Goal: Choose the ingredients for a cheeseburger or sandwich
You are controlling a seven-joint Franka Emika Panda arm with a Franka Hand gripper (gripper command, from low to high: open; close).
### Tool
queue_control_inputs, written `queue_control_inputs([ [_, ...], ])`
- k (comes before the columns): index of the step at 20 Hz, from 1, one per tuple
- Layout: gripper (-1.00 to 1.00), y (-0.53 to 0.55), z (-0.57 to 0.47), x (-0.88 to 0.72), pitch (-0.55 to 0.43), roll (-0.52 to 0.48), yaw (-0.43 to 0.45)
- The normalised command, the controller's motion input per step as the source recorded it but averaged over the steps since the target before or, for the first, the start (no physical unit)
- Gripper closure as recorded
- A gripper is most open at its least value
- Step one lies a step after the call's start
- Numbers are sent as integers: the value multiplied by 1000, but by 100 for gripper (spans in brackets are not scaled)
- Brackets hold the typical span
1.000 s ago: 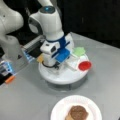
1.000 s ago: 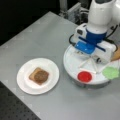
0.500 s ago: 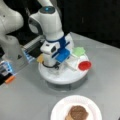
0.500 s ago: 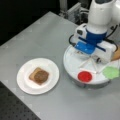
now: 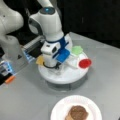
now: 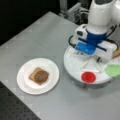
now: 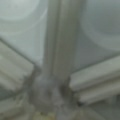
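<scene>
Grey tabletop point(image 6: 50, 37) carries a white round tray point(image 5: 62, 75) with dividers, where the arm's gripper point(image 5: 53, 65) reaches down near its centre; whether its jaws are spread cannot be told. On the paper plate point(image 6: 25, 85) a dark patty point(image 6: 40, 75) lies on toast point(image 6: 32, 75). Lettuce point(image 5: 77, 50), a red disc point(image 5: 85, 63) and cheese point(image 5: 40, 60) sit at the tray's rim.

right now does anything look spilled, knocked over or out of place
Nothing stands out. The patty sits on toast on the paper plate; the red disc and lettuce lie flat on the white tray beneath the gripper.
</scene>
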Motion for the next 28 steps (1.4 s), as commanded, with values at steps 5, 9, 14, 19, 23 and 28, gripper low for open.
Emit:
queue_control_inputs([
  [5, -100, 24, -213, -303, -110, -22, 212],
  [9, -100, 48, -209, -347, -96, -25, 260],
  [14, -100, 30, -201, -379, -71, -84, 325],
  [19, -100, 33, -148, -359, -41, -160, 400],
  [23, -100, -32, -161, -294, -33, -107, 378],
  [28, -100, -34, -181, -246, -14, -69, 336],
])
